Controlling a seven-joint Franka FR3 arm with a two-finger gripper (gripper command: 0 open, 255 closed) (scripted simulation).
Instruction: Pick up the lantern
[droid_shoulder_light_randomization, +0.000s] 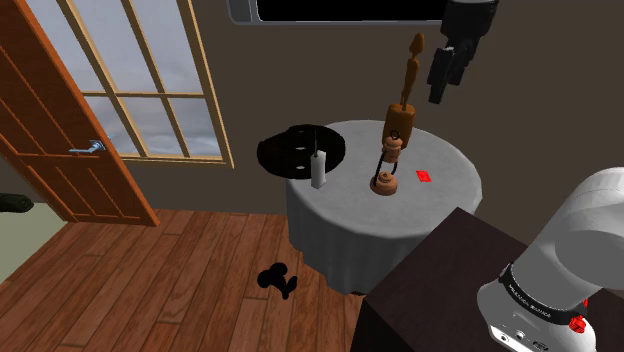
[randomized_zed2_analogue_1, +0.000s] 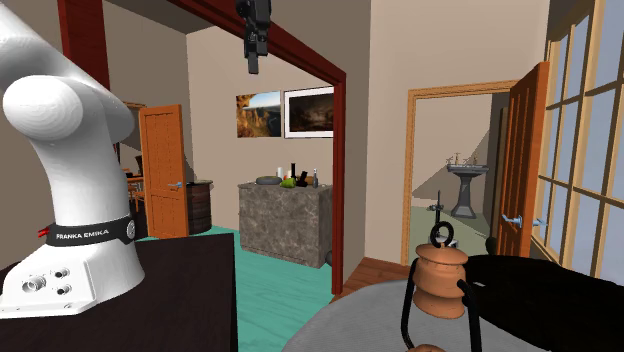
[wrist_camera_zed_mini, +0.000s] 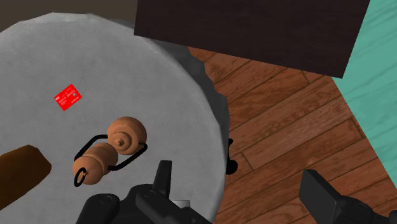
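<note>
The lantern (droid_shoulder_light_randomization: 392, 152) is brown with a black wire frame and a ring on top. It stands upright near the middle of the round grey-clothed table (droid_shoulder_light_randomization: 450, 195). Its top shows low in the second exterior view (randomized_zed2_analogue_1: 440, 280). My black gripper (droid_shoulder_light_randomization: 450, 72) hangs open high above the table's near edge, well clear of the lantern; in the second exterior view the gripper (randomized_zed2_analogue_1: 252, 40) sits near the top edge. In the wrist view the gripper (wrist_camera_zed_mini: 240, 191) holds nothing. From above, the lantern (wrist_camera_zed_mini: 111, 149) lies outside the fingers (wrist_camera_zed_mini: 162, 181), beside one of them.
A tall brown carved piece (droid_shoulder_light_randomization: 410, 65) stands just behind the lantern. A white candle-like post (droid_shoulder_light_randomization: 318, 170), a black dish (droid_shoulder_light_randomization: 300, 150) and a red card (droid_shoulder_light_randomization: 424, 176) share the table. The dark stand (droid_shoulder_light_randomization: 450, 290) abuts it. A small black object (droid_shoulder_light_randomization: 278, 280) lies on the wood floor.
</note>
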